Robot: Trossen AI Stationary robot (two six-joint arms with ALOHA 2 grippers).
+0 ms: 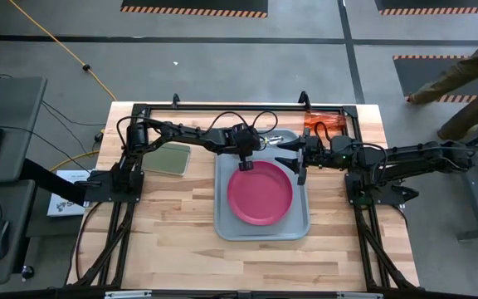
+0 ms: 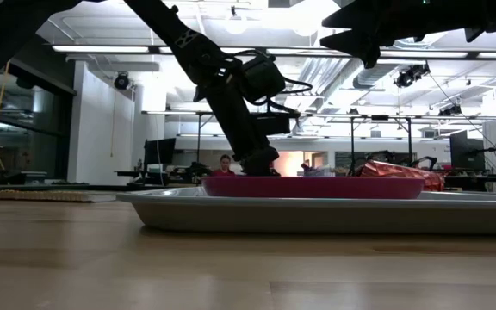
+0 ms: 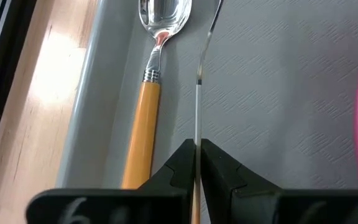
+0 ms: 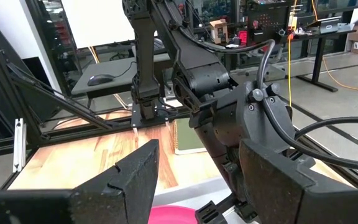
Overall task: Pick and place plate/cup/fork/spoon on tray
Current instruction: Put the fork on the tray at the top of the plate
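Note:
The pink plate [image 1: 260, 193] lies flat on the grey-blue tray [image 1: 222, 218]. A spoon with an orange handle [image 3: 146, 106] lies on the tray floor along its rim. My left gripper [image 3: 197, 144] [image 1: 246, 162] is low over the tray's far left part, just beyond the plate, shut on the fork [image 3: 199, 93], which I see edge-on beside the spoon. My right gripper [image 4: 197, 180] [image 1: 299, 158] is open and empty above the tray's far right part. The red-orange cup [image 1: 322, 124] lies on the table beyond the tray's far right corner. My left gripper pinches the fork's thin handle [image 3: 197, 134] between its two fingertips, below the metal neck. The fingers lie along the fork, which runs straight out ahead of them. The fork's head [image 3: 215, 15] is close over the tray floor; I cannot tell whether it touches.
A dark green square pad [image 1: 171, 158] lies on the table left of the tray. The black frame rails [image 1: 222, 108] run along the table's far and side edges. A person [image 1: 459, 79] stands beyond the table's far right corner.

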